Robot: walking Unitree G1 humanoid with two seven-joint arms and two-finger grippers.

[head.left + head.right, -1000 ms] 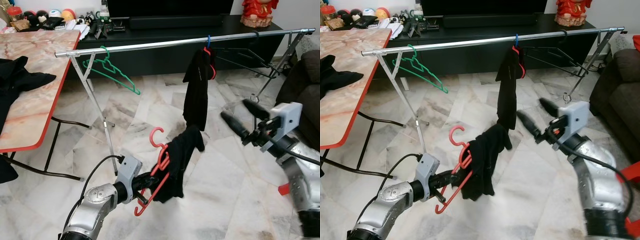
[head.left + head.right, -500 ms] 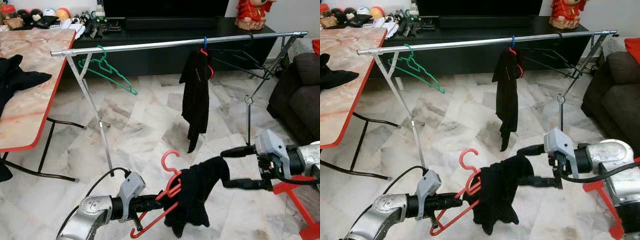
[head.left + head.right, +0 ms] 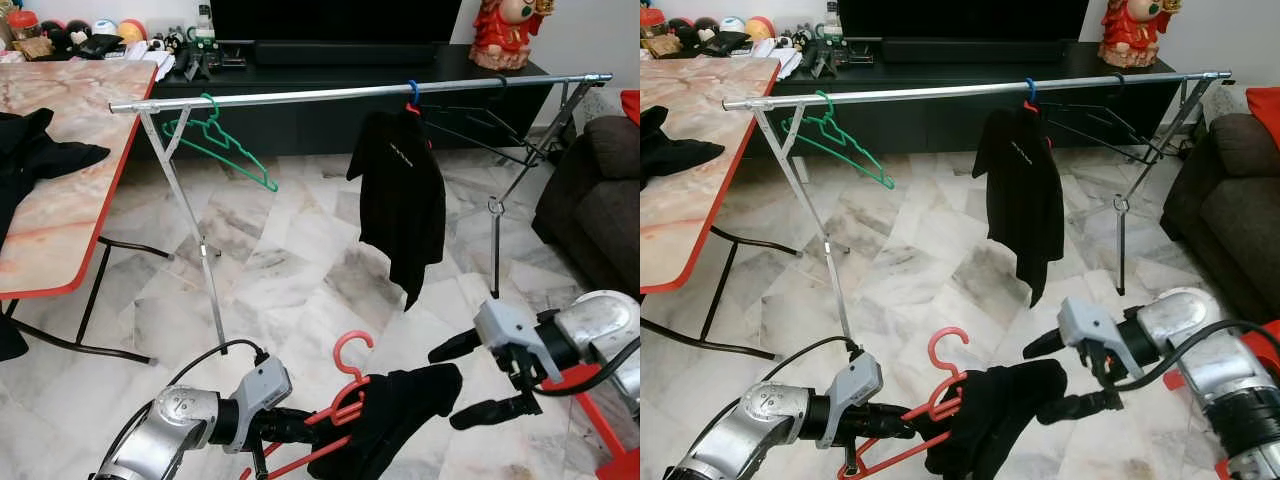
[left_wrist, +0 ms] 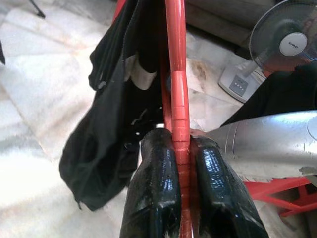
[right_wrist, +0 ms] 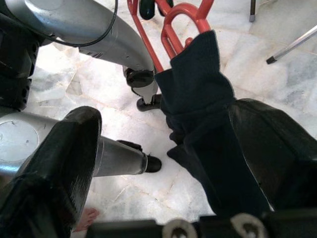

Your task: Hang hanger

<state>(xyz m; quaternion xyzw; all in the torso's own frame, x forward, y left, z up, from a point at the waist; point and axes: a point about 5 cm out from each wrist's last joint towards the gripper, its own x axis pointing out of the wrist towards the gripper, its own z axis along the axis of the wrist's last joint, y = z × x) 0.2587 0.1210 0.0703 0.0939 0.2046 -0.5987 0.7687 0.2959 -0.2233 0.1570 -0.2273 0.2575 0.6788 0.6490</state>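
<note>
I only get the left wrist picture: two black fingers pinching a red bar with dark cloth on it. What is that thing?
Observer: A red hanger with a black garment draped on it, held low by the left gripper.
Operator: Where would it hang?
Observer: A silver rail stands ahead, across the marble floor.
Operator: Anything on it already?
Observer: A green hanger and a black shirt.
Operator: The other hand?
Observer: The right gripper is open beside the garment.

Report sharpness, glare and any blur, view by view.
Both eye views: sharp, evenly lit, marble floor mildly glossy. Left wrist view: red hanger sharp, glare on the black fingers, fan soft. Right wrist view: near finger blurred, black garment clearer.
</note>
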